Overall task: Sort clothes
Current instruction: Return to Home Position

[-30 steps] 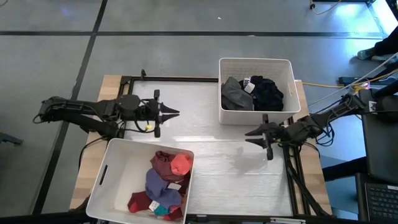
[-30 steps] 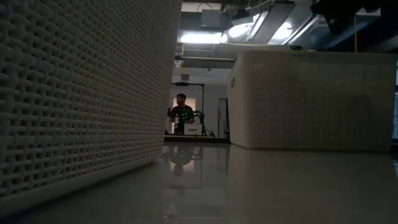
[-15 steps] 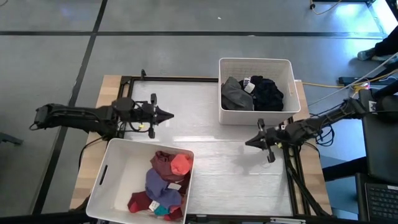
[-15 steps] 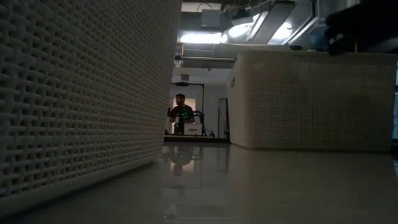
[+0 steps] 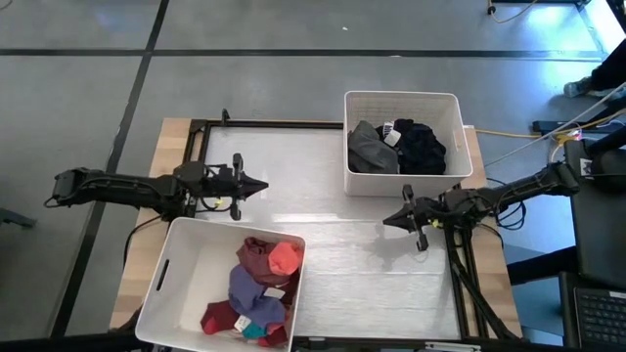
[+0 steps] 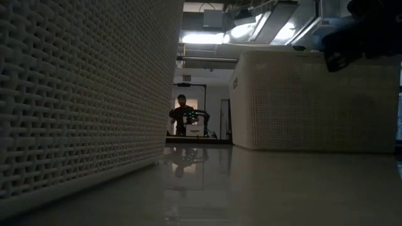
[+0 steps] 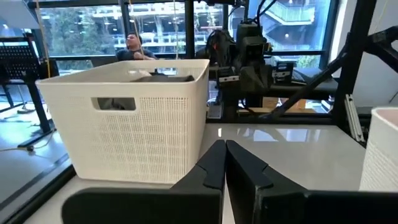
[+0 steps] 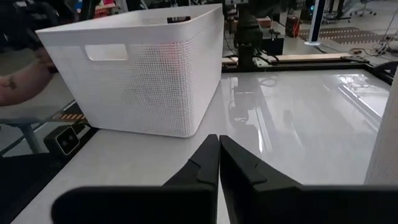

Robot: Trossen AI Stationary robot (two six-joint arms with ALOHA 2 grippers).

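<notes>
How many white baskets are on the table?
2. One basket sits top right in the overhead view, holding dark clothes; the other basket sits bottom left, holding colourful clothes.

closed left claw (image 5: 262, 184) and closed right claw (image 5: 386, 220) face each other.

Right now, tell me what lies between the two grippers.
Nothing: in the high view, only bare white tabletop stretches between the left gripper and the right gripper.

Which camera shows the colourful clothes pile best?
The high view: it looks straight down on the colourful clothes in their bin. The right wrist view shows only a red tinge through the bin's wall; the others show none.
</notes>
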